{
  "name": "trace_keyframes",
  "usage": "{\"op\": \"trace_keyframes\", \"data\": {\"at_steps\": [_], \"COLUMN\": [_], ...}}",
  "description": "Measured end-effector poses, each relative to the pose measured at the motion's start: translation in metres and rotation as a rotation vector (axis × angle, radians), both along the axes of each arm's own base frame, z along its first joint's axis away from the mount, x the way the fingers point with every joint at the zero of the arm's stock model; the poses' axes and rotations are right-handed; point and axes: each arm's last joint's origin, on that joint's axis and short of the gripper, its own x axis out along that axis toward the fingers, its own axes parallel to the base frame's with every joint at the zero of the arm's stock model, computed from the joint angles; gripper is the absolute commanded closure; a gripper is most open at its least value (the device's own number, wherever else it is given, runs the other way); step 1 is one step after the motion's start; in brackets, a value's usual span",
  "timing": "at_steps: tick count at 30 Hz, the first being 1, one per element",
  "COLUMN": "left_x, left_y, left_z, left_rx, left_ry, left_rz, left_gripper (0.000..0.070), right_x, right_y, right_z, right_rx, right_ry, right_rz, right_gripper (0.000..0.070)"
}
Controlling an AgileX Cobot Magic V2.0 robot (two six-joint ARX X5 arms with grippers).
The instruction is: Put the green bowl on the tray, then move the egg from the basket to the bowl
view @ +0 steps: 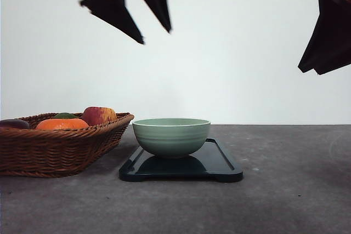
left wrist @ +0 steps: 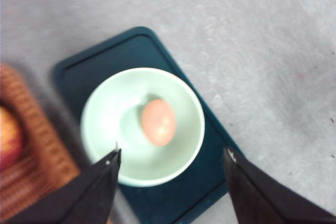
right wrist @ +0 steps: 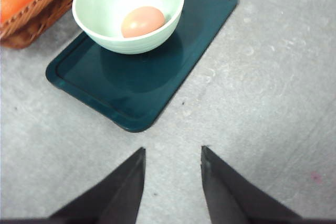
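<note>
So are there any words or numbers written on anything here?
No, there are none to read. The green bowl, the tray, the egg and the basket carry no words, numbers or labels that show.

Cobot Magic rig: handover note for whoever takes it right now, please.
Left pincer: open, empty, high above the green bowl.
Right pincer: open, empty, raised over bare table beside the tray.
Bowl sits on the tray; egg lies in the bowl. Basket stands left of the tray with the remaining fruit.
Done: both steps.
Left: nothing apparent; probably just retract the arms.
</note>
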Motion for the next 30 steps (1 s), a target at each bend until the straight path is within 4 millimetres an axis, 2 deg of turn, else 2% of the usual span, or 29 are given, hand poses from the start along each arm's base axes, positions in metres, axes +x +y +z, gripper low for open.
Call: {"op": "trace_keyframes", "data": {"at_steps": [8,13,26,30], "left_x": [-0.043,-0.070,-0.129,-0.138], "left_y": [0.054,0.080,0.113,0.118], "left_z": [0.000,-0.017,-0.073,-0.079], "left_rx": [-0.085,-0.104,-0.188,-0.210], "left_ry": [-0.127,-0.151,-0.115,-0.095], "left_rz": [0.091,0.171,0.307,0.331], "left_gripper": [0.0310,0.0310,0.0310,0.0310], "right_x": [0.002,0.004,0.006,0.006], "right_y": [0.002,0.004,0.007,0.007], "right_z": [0.004,0.008,0.014,0.014], "right_rx": [0.018,0.048,0.110,0.109], "right_ry": [-0.050,-0.084,-0.141,-0.140], "right_rz": [0.038,0.059,0.106,0.106], "right_gripper": [0.0493,0.0493,0.0491,0.0491]}}
